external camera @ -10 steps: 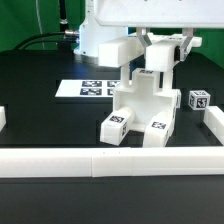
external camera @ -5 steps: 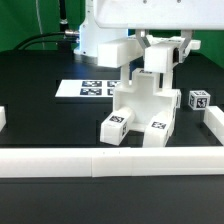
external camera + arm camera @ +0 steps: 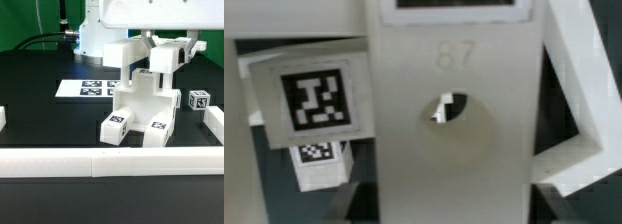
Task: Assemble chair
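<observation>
The part-built white chair [image 3: 140, 105] stands on the black table near the front rail, with square-ended legs bearing tags [image 3: 117, 125] pointing forward. My gripper [image 3: 163, 62] comes down from above and is shut on a separate, level white piece above the chair. In the wrist view the gripper [image 3: 446, 208] has a dark finger on each side of a flat white slab [image 3: 438, 150], which has a small hole and an embossed number. A tagged leg end [image 3: 317, 97] lies beside the slab and a white frame bar [image 3: 580, 100] on the other side.
The marker board [image 3: 92, 88] lies flat behind the chair at the exterior view's left. A loose tagged white block [image 3: 198, 100] sits at the right. A low white border rail [image 3: 100, 160] runs along the front and a side rail [image 3: 213, 125] along the right.
The gripper and the piece it holds have shifted very slightly; the part-built chair and the loose block have not moved.
</observation>
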You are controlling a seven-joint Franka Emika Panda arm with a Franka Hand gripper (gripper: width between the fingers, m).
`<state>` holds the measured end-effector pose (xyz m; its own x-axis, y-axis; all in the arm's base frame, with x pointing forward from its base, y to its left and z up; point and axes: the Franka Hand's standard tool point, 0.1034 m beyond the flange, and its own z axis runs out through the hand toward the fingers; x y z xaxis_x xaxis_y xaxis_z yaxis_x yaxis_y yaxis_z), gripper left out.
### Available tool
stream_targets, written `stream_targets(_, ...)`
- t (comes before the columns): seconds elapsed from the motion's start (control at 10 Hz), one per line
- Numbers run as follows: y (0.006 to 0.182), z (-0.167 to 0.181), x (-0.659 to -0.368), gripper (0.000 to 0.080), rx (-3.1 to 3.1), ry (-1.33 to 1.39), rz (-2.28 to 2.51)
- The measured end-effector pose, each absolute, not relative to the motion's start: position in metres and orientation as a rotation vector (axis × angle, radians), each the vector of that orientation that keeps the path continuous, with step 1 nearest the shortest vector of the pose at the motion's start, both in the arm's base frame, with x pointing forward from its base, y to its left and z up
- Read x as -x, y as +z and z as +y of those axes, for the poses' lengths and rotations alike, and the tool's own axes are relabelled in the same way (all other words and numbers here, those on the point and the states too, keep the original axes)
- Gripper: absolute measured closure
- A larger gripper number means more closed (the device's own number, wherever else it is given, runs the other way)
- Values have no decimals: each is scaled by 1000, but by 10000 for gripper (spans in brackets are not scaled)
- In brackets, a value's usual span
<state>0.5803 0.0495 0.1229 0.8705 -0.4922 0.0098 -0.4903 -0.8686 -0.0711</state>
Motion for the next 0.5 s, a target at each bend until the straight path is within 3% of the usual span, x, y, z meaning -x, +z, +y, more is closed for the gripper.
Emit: stream_targets(0.5, 123, 43, -573, 515, 2981, -54, 752)
